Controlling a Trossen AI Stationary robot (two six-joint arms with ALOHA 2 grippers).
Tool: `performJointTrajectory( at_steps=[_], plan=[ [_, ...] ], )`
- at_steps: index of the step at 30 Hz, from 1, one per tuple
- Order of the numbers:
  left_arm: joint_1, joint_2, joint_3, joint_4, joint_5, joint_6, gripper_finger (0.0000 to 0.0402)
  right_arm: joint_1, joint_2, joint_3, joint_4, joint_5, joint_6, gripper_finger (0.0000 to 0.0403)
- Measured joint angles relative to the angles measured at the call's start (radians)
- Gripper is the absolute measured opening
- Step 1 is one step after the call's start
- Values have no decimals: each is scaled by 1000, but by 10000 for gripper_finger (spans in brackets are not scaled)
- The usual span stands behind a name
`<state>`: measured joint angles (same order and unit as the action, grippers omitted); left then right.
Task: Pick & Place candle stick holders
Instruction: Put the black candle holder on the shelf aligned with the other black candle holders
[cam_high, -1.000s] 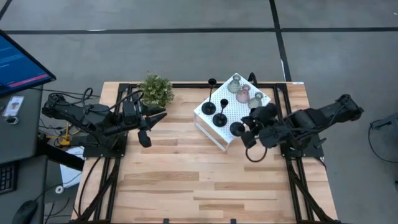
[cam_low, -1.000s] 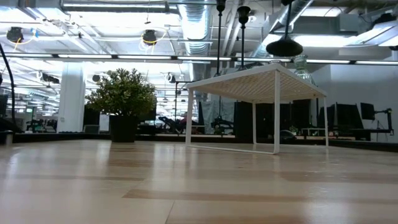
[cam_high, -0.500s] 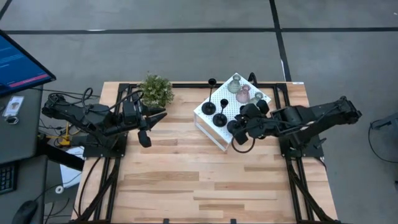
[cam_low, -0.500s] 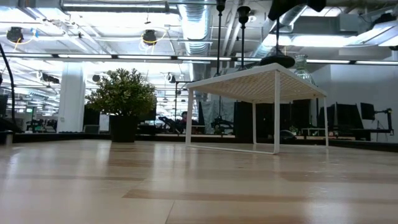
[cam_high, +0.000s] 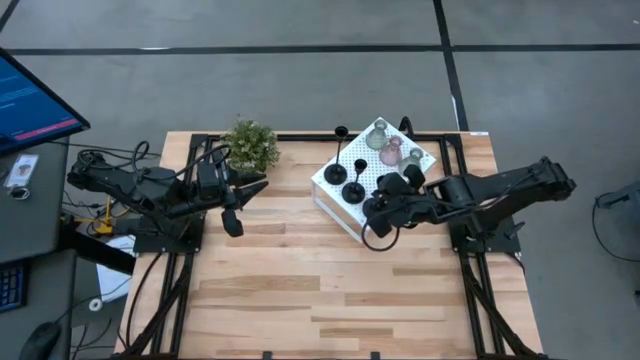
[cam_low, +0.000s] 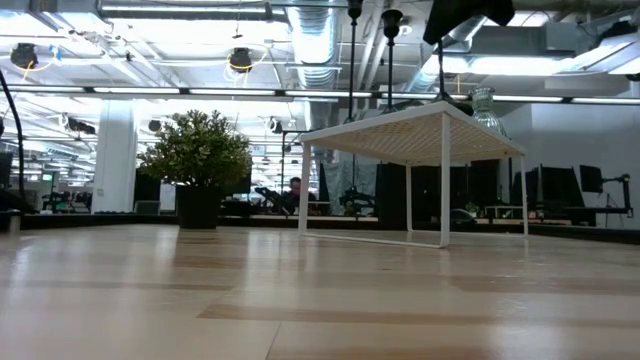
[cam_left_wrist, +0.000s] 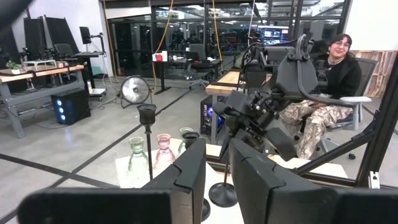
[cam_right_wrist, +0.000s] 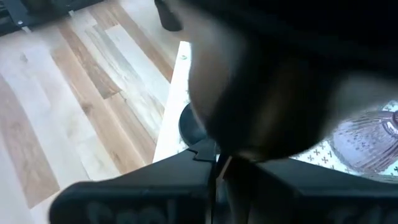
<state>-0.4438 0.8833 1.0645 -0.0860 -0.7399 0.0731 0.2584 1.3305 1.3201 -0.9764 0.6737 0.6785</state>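
A white perforated box (cam_high: 345, 212) stands at the table's far right, with two black candle stick holders (cam_high: 335, 175) (cam_high: 352, 191) upright on its top. Behind them on the box are three glass holders, one of them pink (cam_high: 392, 153). My right gripper (cam_high: 383, 200) is over the box's near corner, shut on a third black holder (cam_left_wrist: 224, 186). That holder's round base is down at the box top. My left gripper (cam_high: 250, 185) hovers level at the far left, open and with nothing between its fingers. My right gripper pinches the thin stem (cam_left_wrist: 225, 163) of the black holder between its two fingers, high on the stem; the gripper body hides the holder's top. The fingers come slanting down from the table's right. The holder stands upright with its base (cam_left_wrist: 222, 194) at the box top.
A green potted plant (cam_high: 250, 145) stands at the far left of the table, next to my left gripper. Bare wood (cam_high: 330, 290) spreads over the whole near half. A person (cam_left_wrist: 333, 62) sits beyond the table's right side. A monitor (cam_high: 35, 100) is off the left edge.
My right gripper has gone toward the table's left edge and down, still shut on the black holder. The holder's base hung clear above the box a second ago and now is down at the box top near its near corner.
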Motion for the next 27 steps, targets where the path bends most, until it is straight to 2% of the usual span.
performJointTrajectory(
  at_steps=[27],
  plan=[
    [0, 0, 0, 1, 0, 0, 72, -53, 10, 0, 75, -50, -67, 7]
  ],
)
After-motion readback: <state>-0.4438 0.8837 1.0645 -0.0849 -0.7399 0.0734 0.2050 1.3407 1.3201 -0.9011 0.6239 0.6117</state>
